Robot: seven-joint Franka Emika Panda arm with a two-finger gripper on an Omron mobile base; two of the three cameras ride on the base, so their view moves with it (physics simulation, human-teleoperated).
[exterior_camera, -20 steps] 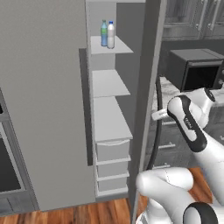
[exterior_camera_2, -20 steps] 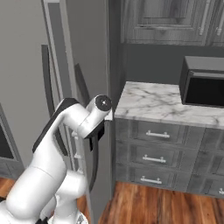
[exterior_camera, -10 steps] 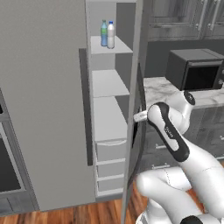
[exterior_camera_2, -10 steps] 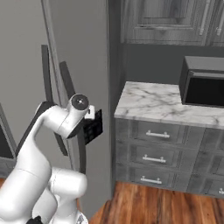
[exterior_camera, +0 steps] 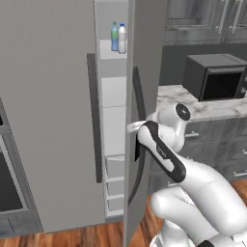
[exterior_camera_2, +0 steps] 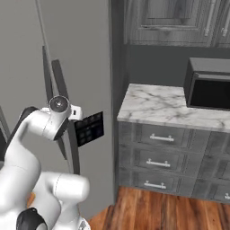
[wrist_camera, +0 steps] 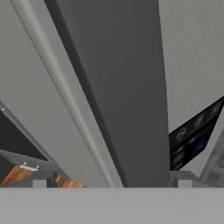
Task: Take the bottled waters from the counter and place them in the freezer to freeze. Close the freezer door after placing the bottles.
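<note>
Both bottled waters stand on the freezer's upper shelf: the blue one with a green cap (exterior_camera: 114,36) and the pale one with a blue cap (exterior_camera: 122,38). The freezer door (exterior_camera: 146,72) stands partly swung in, leaving a narrow gap onto the shelves. My gripper (exterior_camera: 131,128) is at the door's outer face by its long dark handle (exterior_camera: 139,116). In the hand view the handle (wrist_camera: 124,92) runs between my widely spread fingertips (wrist_camera: 39,182), so the gripper (wrist_camera: 112,183) is open. The dark control panel (exterior_camera_2: 90,129) sits just beside my hand (exterior_camera_2: 76,112).
The wider grey door (exterior_camera: 48,111) with its own dark handle (exterior_camera: 92,118) is shut on the left. The marble counter (exterior_camera_2: 161,105) over grey drawers (exterior_camera_2: 161,139) carries a black microwave (exterior_camera_2: 209,87) on the right. Wooden floor (exterior_camera_2: 152,209) lies below.
The freezer door has swung further toward shut, narrowing the view of the shelves. My arm has moved left with it, staying at the handle. The bottles have not moved.
</note>
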